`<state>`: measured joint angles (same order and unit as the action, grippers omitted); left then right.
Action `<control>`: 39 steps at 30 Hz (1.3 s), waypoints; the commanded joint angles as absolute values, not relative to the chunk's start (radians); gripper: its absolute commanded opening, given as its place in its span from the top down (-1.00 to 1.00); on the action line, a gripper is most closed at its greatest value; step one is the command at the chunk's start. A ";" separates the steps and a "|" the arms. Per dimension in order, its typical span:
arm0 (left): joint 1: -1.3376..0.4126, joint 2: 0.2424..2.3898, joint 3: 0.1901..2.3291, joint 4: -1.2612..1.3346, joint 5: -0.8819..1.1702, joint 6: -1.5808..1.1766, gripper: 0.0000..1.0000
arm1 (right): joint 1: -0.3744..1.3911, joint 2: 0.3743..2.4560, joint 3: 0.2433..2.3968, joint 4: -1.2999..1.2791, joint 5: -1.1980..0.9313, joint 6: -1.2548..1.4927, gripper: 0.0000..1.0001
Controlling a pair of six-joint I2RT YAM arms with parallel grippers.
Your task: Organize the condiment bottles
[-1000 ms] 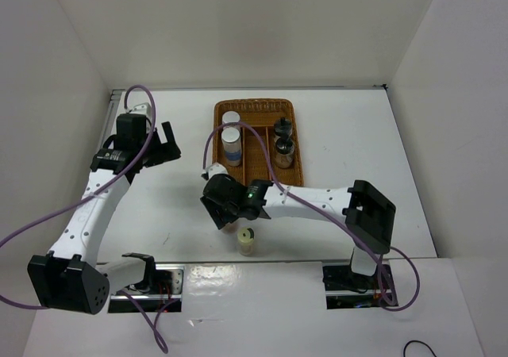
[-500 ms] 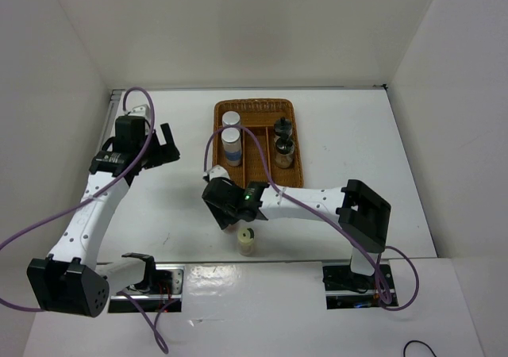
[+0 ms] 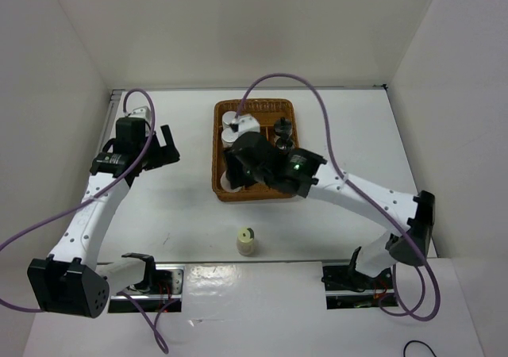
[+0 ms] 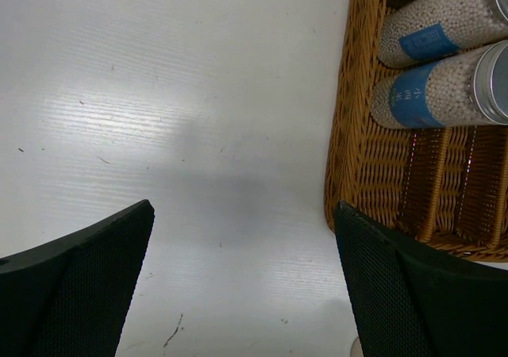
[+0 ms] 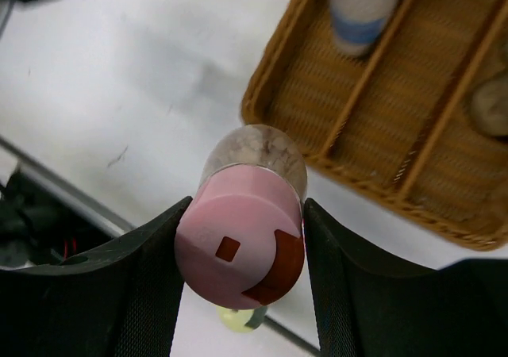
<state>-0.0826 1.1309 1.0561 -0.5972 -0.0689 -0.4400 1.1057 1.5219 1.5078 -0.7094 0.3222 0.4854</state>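
Note:
My right gripper (image 5: pixel 242 254) is shut on the pink-capped bottle (image 5: pixel 242 246) and holds it above the near left corner of the wicker basket (image 5: pixel 381 135). In the top view the right gripper (image 3: pixel 235 172) hangs over the basket's (image 3: pixel 254 192) front left part. The yellow-capped bottle (image 3: pixel 247 241) stands alone on the table in front; it also shows in the right wrist view (image 5: pixel 238 319). Two blue-labelled bottles (image 4: pixel 432 95) (image 4: pixel 444 32) stand in the basket's left side. Two black-topped bottles (image 3: pixel 284 135) stand in its right side. My left gripper (image 3: pixel 163 144) is open and empty, left of the basket.
The basket (image 4: pixel 373 174) has wicker dividers forming lengthwise compartments. White walls close in the table on the left, back and right. The right arm's purple cable arcs over the basket. Bare table lies between the left gripper (image 4: pixel 242 293) and the basket.
My right gripper has risen from the table near the yellow-capped bottle and moved back over the basket's front left part, carrying the pink-capped bottle. The left arm has barely moved.

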 commanded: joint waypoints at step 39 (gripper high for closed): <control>-0.049 1.276 1.126 -0.482 -0.037 -0.417 -1.00 | 0.589 2.112 1.856 -0.488 0.233 0.210 0.28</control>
